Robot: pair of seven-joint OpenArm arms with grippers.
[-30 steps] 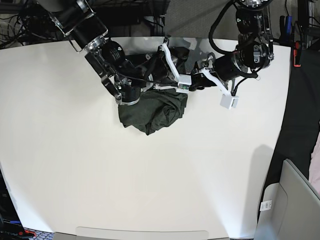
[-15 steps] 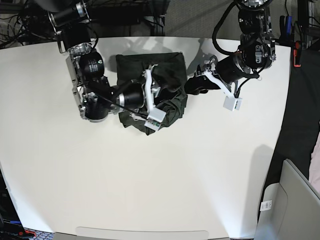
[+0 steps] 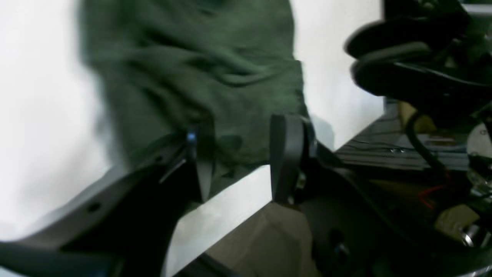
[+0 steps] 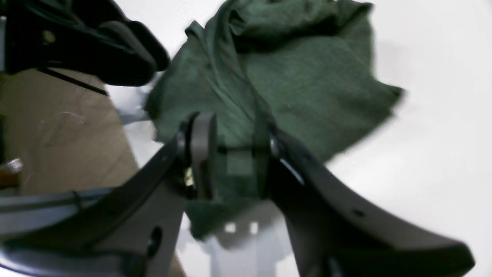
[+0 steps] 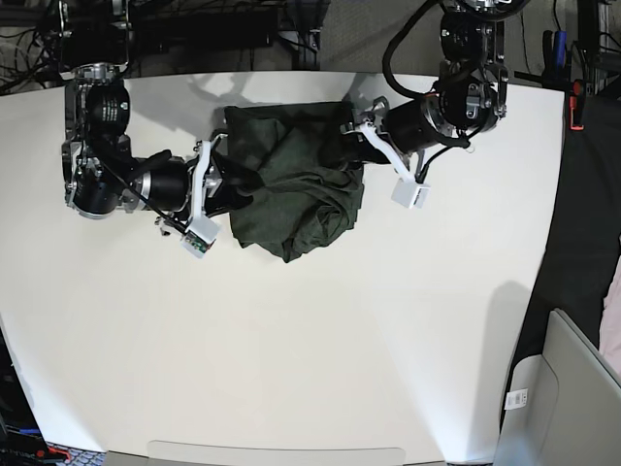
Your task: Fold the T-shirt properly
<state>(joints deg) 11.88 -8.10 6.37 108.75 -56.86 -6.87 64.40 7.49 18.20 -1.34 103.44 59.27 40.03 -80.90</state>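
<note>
left wrist blurred, t-shirt (image 3: 200,77) edges cropped

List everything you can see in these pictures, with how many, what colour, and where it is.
T-shirt: one, dark olive green, bunched in a rumpled heap at the far middle of the table, between the two grippers.
table: one, white, filling most of the base view.
grey panel: one, light grey, past the table's near corner on the base view's right.
left gripper: one, black with white finger parts, at the shirt's edge on the base view's right; jaws apart, nothing between them.
right gripper: one, black with white finger parts, at the shirt's opposite edge; jaws apart over the fabric.
</note>
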